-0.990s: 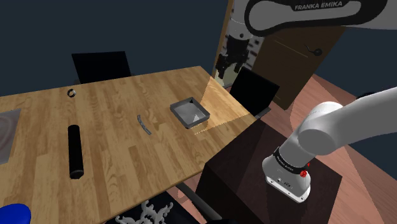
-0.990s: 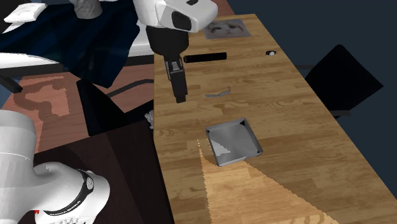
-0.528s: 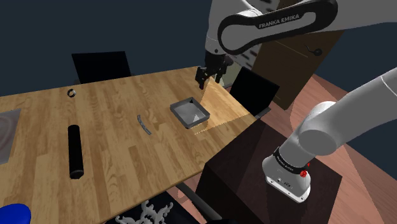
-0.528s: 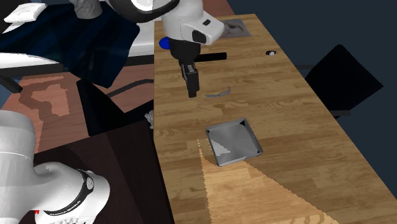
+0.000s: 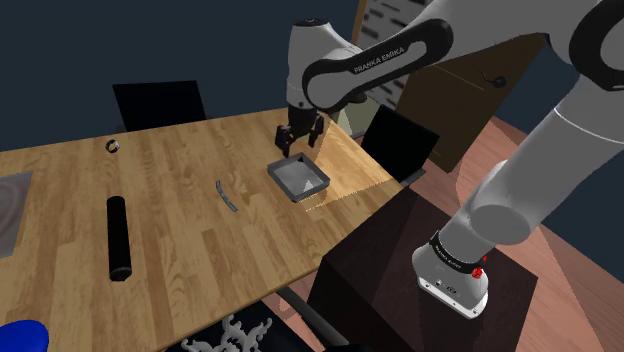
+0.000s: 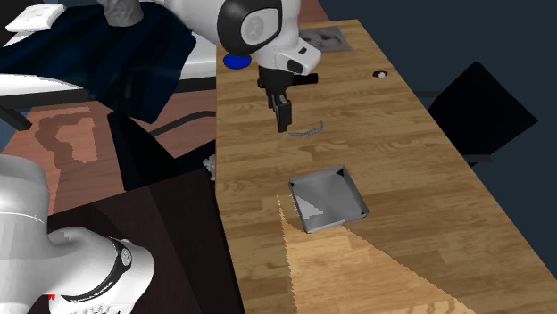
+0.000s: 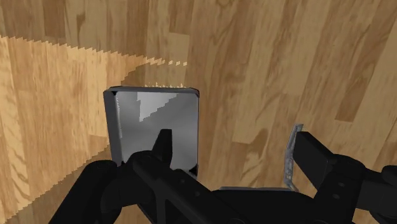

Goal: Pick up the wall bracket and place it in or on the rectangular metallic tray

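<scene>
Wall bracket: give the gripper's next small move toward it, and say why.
Probably a short sideways shift away from the tray, centring the open jaws over the wall bracket before descending. In the wrist view the bracket lies on the table beside one jaw, not between them, and the gripper hangs above it.

Tray (image 5: 299, 178) on table (image 5: 200, 255), bracket (image 5: 227, 197) apart at the shoulder view's left — cylinder (image 5: 119, 238) farther left

Wooden table (image 5: 180, 235): wall bracket (image 5: 227, 196), tray (image 5: 281, 185), cylinder (image 5: 119, 238).
</scene>
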Controlling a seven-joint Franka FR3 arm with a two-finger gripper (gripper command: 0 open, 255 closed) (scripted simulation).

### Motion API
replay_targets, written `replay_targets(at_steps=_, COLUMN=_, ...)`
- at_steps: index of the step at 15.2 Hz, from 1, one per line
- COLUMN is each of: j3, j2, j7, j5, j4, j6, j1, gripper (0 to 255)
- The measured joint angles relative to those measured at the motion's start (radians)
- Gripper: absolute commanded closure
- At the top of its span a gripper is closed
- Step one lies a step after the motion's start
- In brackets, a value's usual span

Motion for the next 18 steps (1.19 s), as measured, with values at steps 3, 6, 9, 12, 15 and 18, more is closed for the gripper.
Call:
replay_targets(at_steps=3, j3=0.012, j2=0.110, j7=0.042, j5=-0.033, j4=0.062, j6=0.041, j1=0.014, gripper=0)
replay_targets(at_steps=6, j3=0.018, j2=0.229, j7=0.088, j5=-0.071, j4=0.146, j6=0.068, j1=0.037, gripper=0)
replay_targets(at_steps=9, j3=0.018, j2=0.338, j7=0.130, j5=-0.105, j4=0.222, j6=0.093, j1=0.067, gripper=0)
replay_targets(at_steps=12, j3=0.011, j2=0.449, j7=0.162, j5=-0.135, j4=0.315, j6=0.105, j1=0.099, gripper=0)
replay_targets(at_steps=15, j3=0.001, j2=0.574, j7=0.188, j5=-0.162, j4=0.437, j6=0.102, j1=0.137, gripper=0)
replay_targets(at_steps=18, j3=-0.010, j2=0.697, j7=0.206, j5=-0.180, j4=0.566, j6=0.092, j1=0.175, gripper=0)
